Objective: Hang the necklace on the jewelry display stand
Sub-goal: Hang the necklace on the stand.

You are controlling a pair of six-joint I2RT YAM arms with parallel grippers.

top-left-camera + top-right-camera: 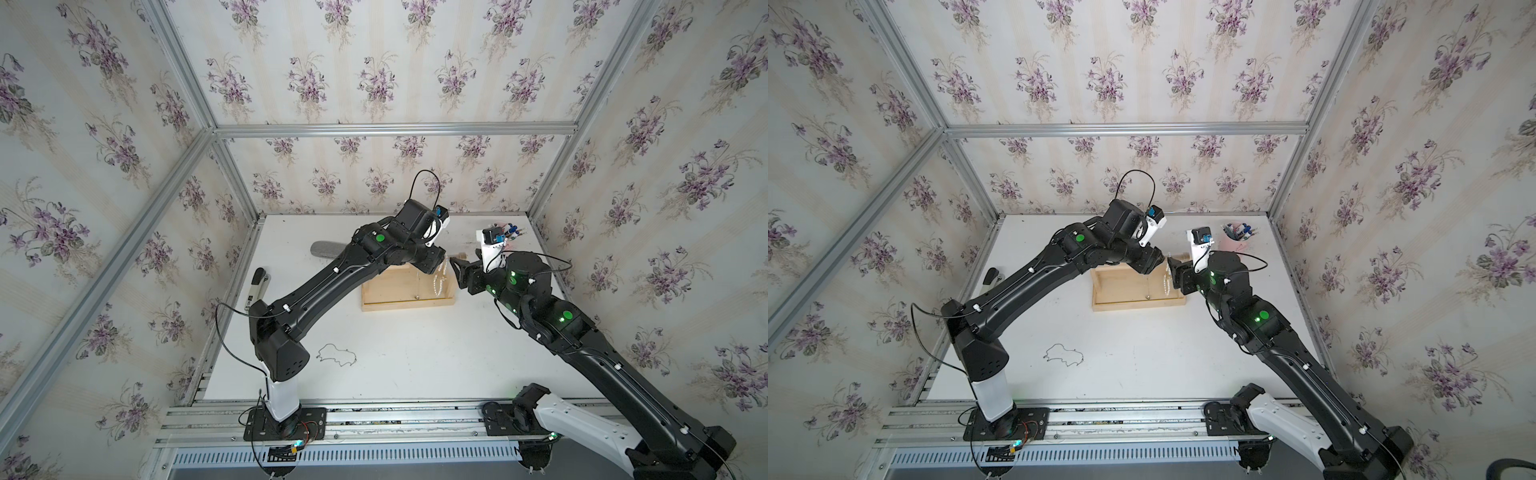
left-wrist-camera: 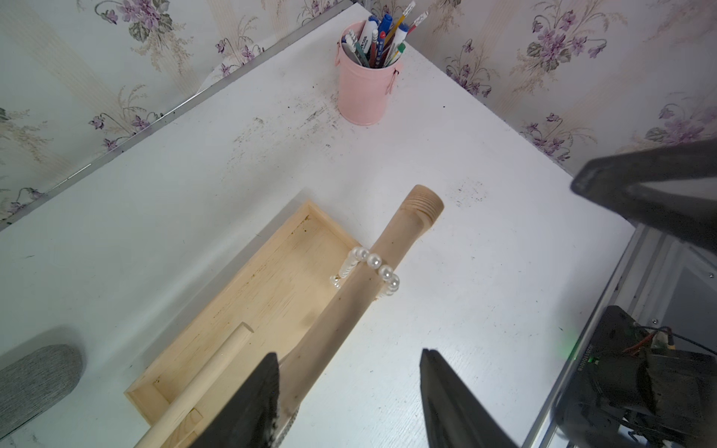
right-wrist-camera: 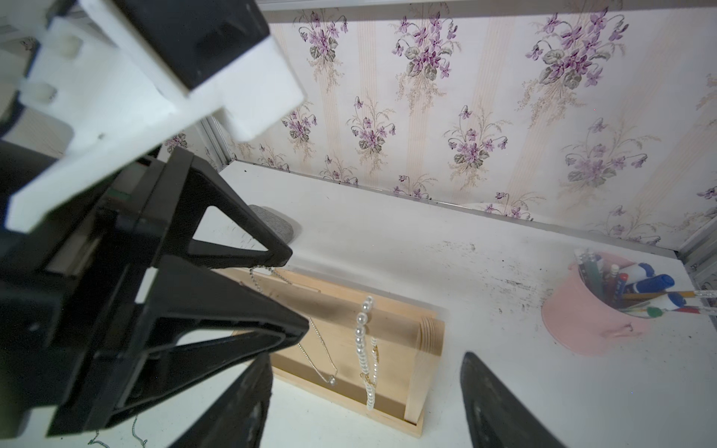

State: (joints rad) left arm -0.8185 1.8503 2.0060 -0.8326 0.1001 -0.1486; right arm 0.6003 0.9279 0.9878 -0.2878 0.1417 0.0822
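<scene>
The jewelry display stand [image 1: 390, 291] sits mid-counter [image 1: 415, 353]. A pearl necklace [image 2: 374, 262] drapes over its top rail near one end, with a thin chain necklace [image 3: 323, 345] hanging beside it. The left gripper [image 2: 349, 353] is spread above the rail, empty; the right gripper [image 3: 366, 356] gapes empty nearby

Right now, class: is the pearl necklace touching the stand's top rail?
Touching. The left wrist view shows the pearl necklace draped over the top rail, its beads resting directly on the wood.
</scene>
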